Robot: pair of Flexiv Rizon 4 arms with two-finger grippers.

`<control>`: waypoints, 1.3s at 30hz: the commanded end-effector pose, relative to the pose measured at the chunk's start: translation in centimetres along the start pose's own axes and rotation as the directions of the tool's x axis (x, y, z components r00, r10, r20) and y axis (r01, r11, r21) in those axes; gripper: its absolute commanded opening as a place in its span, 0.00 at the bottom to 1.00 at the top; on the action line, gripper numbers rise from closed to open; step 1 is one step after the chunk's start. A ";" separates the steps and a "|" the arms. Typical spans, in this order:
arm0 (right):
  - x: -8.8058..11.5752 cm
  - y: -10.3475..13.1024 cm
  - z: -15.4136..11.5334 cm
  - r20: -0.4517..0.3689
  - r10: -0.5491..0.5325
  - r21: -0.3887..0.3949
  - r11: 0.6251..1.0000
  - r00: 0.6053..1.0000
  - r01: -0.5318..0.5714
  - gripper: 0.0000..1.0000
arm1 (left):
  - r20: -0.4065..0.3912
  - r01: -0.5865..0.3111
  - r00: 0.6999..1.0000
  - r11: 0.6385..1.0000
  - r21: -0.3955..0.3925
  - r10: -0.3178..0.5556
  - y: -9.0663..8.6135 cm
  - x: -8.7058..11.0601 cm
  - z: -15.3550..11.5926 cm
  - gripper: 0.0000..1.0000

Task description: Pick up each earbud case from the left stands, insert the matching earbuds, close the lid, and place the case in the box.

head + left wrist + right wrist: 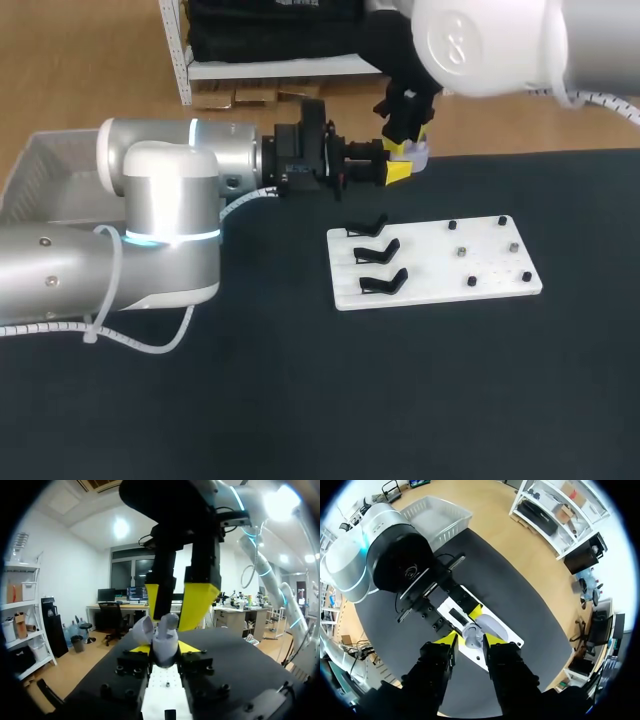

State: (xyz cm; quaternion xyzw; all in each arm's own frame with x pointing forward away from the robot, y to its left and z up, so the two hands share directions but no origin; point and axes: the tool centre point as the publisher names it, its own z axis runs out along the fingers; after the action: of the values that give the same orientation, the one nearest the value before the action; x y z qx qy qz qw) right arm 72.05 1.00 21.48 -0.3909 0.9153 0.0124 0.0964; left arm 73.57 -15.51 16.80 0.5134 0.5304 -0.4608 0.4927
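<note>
Over table [300, 400], left hand [163, 649] grips case [164, 654]; right hand [172, 621] is part open above.

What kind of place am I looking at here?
Probably a robotics lab test bench. Two robot arms meet over a black table: the left end effector holds an open earbud case, the right end effector nothing. Nearby: a white board of black stands and a mesh box.

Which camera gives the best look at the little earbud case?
The left wrist view: the earbud case sits open, close up, in the left gripper. The right wrist view shows it from above, at the right gripper. The head view shows only a pale sliver.
</note>
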 end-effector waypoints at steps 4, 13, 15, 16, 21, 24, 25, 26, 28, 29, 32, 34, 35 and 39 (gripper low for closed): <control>0.2 -0.2 -0.5 0.014 0.004 0.009 1.000 1.000 -0.004 0.33 | 0.001 0.000 1.000 1.000 0.000 0.000 0.0 -0.1 0.0 0.00; 0.7 0.0 -1.8 0.047 0.031 -0.012 0.999 0.998 -0.030 0.35 | 0.001 0.000 1.000 1.000 0.000 0.000 0.0 -0.1 0.0 0.00; 1.1 0.0 -2.1 0.051 0.040 -0.018 0.999 0.998 -0.039 0.35 | 0.001 0.000 1.000 1.000 0.000 0.000 0.0 -0.1 0.0 0.00; 1.4 0.0 -2.2 0.054 0.044 -0.017 0.999 0.998 -0.044 0.34 | 0.001 0.000 1.000 1.000 0.000 0.000 0.0 -0.1 0.0 0.00; 2.7 0.4 -2.2 0.047 0.060 -0.027 0.998 0.997 -0.059 0.09 | 0.001 0.000 1.000 1.000 0.000 0.000 0.0 -0.1 0.0 0.00; 3.1 0.7 -1.9 0.035 0.069 -0.038 0.997 0.997 -0.068 0.04 | 0.001 0.000 1.000 1.000 0.000 0.000 0.0 -0.1 0.0 0.00; 3.1 0.9 -1.8 0.033 0.069 -0.038 0.997 0.997 -0.068 0.02 | 0.001 0.000 1.000 1.000 0.000 0.000 0.0 -0.1 0.0 0.00; 3.2 1.0 -1.6 0.029 0.070 -0.041 0.997 0.997 -0.069 0.01 | 0.001 0.000 1.000 1.000 0.000 0.000 0.0 -0.1 0.0 0.00; 3.2 1.3 -1.4 0.023 0.069 -0.047 0.997 0.997 -0.068 0.00 | 0.001 0.000 1.000 1.000 0.000 0.000 0.0 -0.1 0.0 0.00; 3.1 1.5 -1.3 0.020 0.067 -0.051 0.996 0.998 -0.066 0.00 | 0.001 0.000 1.000 1.000 0.000 0.000 0.0 -0.1 0.0 0.00; 2.8 1.5 -1.0 0.017 0.068 -0.054 0.996 0.998 -0.067 0.02 | 0.001 0.000 1.000 1.000 0.000 0.000 0.0 -0.1 0.0 0.00; 2.4 1.4 -0.8 0.015 0.070 -0.056 0.996 0.997 -0.069 0.04 | 0.001 0.000 1.000 1.000 0.000 0.000 0.0 -0.1 0.0 0.00; 2.3 1.4 -0.7 0.015 0.071 -0.055 0.996 0.997 -0.070 0.05 | 0.001 0.000 1.000 1.000 0.000 0.000 0.0 -0.1 0.0 0.00; 1.6 1.1 -0.4 0.016 0.071 -0.053 0.996 0.997 -0.070 0.07 | 0.001 0.000 1.000 1.000 0.000 0.000 0.0 -0.1 0.0 0.00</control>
State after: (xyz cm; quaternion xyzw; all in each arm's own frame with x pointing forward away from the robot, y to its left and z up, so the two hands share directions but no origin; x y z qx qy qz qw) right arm 69.41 0.18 21.67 -0.3606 0.9264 0.0441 0.0993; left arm 73.55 -15.48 16.88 0.5134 0.5302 -0.4608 0.4929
